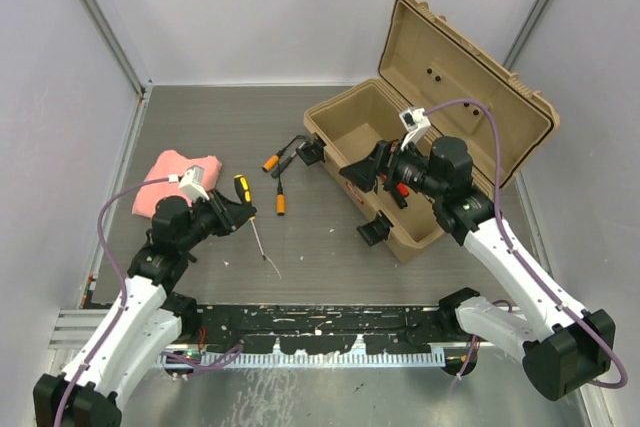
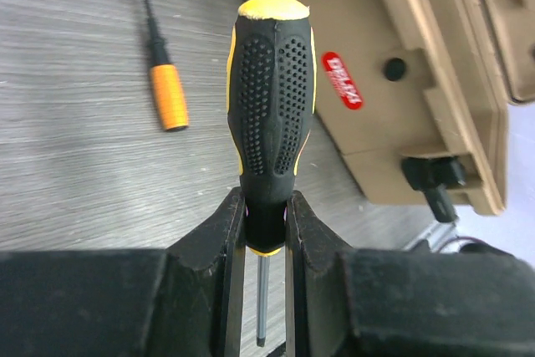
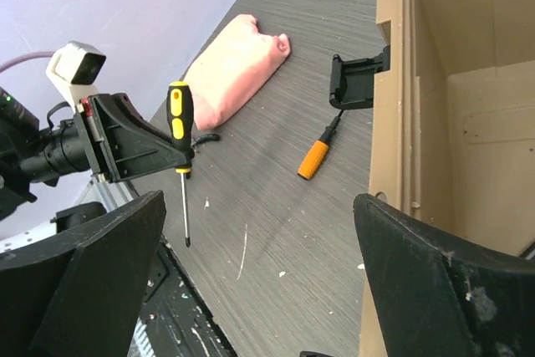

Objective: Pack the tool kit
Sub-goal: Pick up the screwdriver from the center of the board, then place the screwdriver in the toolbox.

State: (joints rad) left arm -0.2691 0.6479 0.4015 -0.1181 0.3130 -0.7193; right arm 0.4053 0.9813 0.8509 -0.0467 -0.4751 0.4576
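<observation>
The tan tool kit case (image 1: 420,232) stands open at the right, its lid (image 1: 470,77) tipped back and a red-and-black tool inside. My left gripper (image 1: 238,213) is shut on a black-and-yellow screwdriver (image 1: 243,190), held just above the table left of the case. In the left wrist view the fingers (image 2: 209,248) clamp the neck of the screwdriver handle (image 2: 272,98), with the shaft between them. My right gripper (image 1: 365,175) is open over the case's front wall with nothing between its fingers. Two orange-handled tools (image 1: 271,162) (image 1: 281,204) lie on the table by the case's left end.
A pink folded cloth (image 1: 178,179) lies at the left behind my left arm. Black latches (image 1: 374,232) hang off the case front, next to a red label (image 2: 343,80). A black-handled tool (image 1: 305,154) rests against the case's left corner. Walls close in both sides.
</observation>
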